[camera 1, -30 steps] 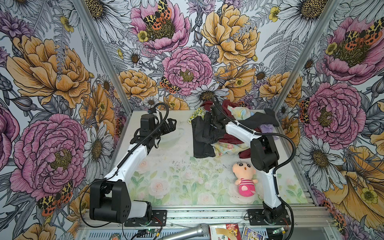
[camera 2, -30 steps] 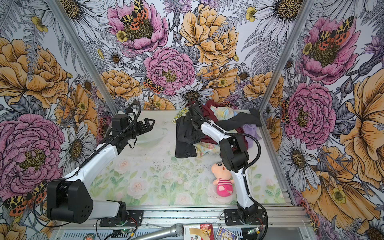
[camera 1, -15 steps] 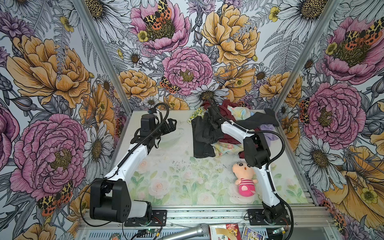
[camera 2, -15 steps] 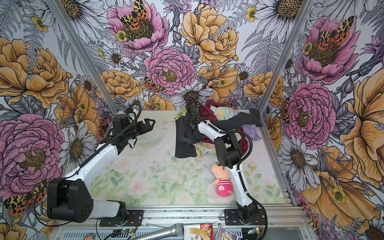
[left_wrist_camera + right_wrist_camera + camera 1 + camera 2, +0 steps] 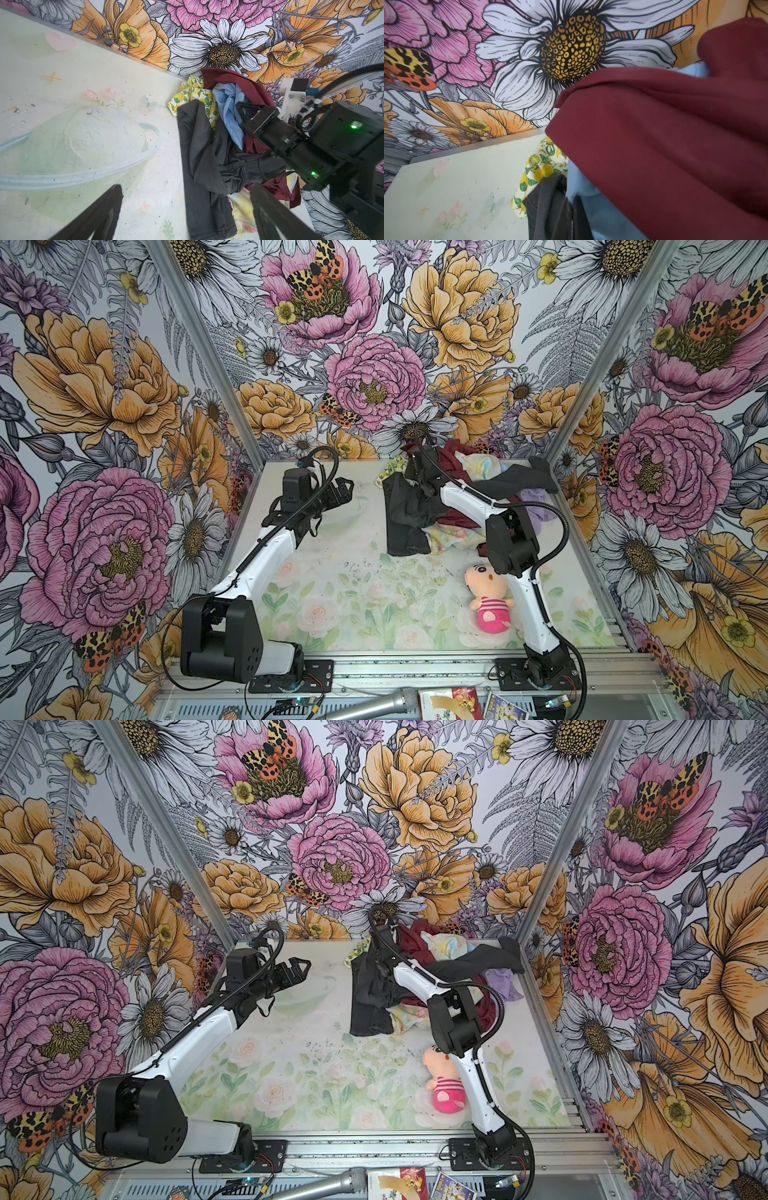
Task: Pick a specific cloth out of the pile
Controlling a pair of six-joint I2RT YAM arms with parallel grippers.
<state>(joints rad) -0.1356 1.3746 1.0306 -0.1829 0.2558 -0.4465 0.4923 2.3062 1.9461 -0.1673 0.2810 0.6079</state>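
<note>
Right gripper (image 5: pixel 245 116) is clamped on the blue cloth (image 5: pixel 228 112) at the pile's (image 5: pixel 436 506) 11 o'clock edge; I'd lift slowly so the maroon (image 5: pixel 664 135) slides off. Left gripper (image 5: pixel 343 493) gapes idle.

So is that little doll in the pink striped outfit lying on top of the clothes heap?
No, the doll lies by itself on the table, nearer the front than the pile and apart from it.

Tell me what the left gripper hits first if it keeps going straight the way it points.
Most likely the dark grey garment at the near edge of the pile. The open left gripper points across bare table toward it; depth is uncertain.
</note>
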